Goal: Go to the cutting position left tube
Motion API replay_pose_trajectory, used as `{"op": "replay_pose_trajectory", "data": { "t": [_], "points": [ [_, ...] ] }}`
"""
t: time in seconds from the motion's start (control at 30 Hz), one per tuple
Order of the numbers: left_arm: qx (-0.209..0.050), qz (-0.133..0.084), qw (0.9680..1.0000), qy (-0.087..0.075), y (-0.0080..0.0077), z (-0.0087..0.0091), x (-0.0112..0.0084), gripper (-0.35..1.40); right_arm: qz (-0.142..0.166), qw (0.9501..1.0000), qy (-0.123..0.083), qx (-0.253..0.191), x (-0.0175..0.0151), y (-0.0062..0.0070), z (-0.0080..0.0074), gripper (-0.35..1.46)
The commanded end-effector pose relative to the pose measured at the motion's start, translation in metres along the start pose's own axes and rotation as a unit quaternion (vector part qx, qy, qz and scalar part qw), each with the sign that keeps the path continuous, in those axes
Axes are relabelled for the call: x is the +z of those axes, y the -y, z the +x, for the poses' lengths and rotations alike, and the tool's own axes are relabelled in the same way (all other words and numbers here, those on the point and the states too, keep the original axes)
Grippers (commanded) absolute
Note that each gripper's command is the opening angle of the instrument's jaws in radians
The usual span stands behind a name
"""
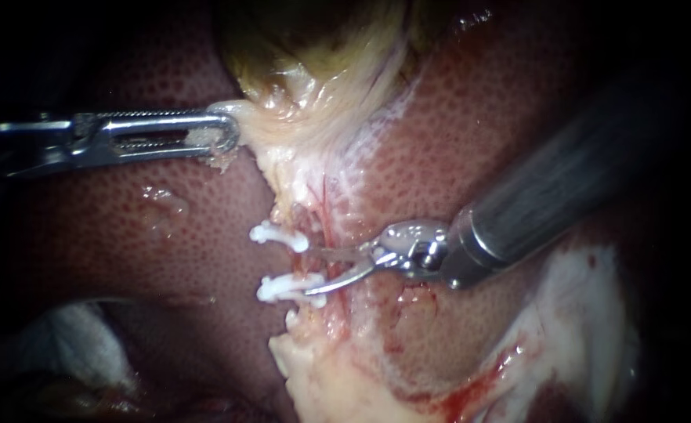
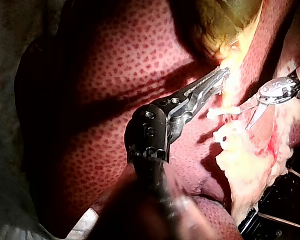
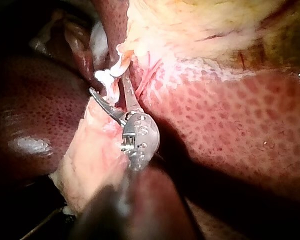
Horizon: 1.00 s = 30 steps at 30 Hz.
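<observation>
Two white clips, an upper one [image 1: 280, 236] and a lower one [image 1: 287, 287], sit on a thin pale tube [image 1: 320, 235] running down from the gallbladder [image 1: 322, 70]. My right instrument [image 1: 312, 271] comes in from the right with curved blades open. One blade lies just below the upper clip and the other rests by the lower clip, so the tube stretch between the clips lies in the gap. In the right wrist view these blades [image 3: 107, 84] fork around pale tissue under a clip [image 3: 106, 75]. My left instrument [image 1: 232, 135] is shut on the gallbladder's lower edge and holds it to the left.
Speckled red liver [image 1: 126, 211] surrounds the site on both sides. Pale fatty tissue [image 1: 322, 376] with some blood lies below the clips. White gauze [image 1: 71, 337] sits at the lower left. The right instrument's thick shaft [image 1: 565, 180] crosses the liver.
</observation>
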Motion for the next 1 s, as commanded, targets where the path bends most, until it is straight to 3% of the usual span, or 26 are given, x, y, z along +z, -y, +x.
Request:
{"op": "replay_pose_trajectory", "data": {
  "t": [0.03, 0.33, 0.8, 1.0],
  "points": [
    [0.0, 0.001, 1.0, 0.0, 0.0, 0.0, 0.0, -0.35, 0.003, 1.0, 0.001, -0.001, 0.0003, 0.0002, 0.0, 1.4],
    [0.0, 0.001, 1.0, 0.0, 0.0001, -0.0001, 0.0001, -0.35, 0.017, 0.9998, 0.003, -0.005, 0.0017, 0.0017, 0.001, 1.4],
    [0.001, 0.001, 1.0, 0.0, 0.0, -0.0002, 0.0003, -0.35, 0.015, 0.9998, -0.011, -0.004, 0.0048, 0.0009, 0.0018, 1.38],
    [0.001, 0.001, 1.0, -0.001, -0.0001, -0.0002, 0.0003, -0.35, 0.017, 0.9995, -0.027, 0.001, 0.0058, 0.0006, 0.0021, 1.37]
  ]
}}
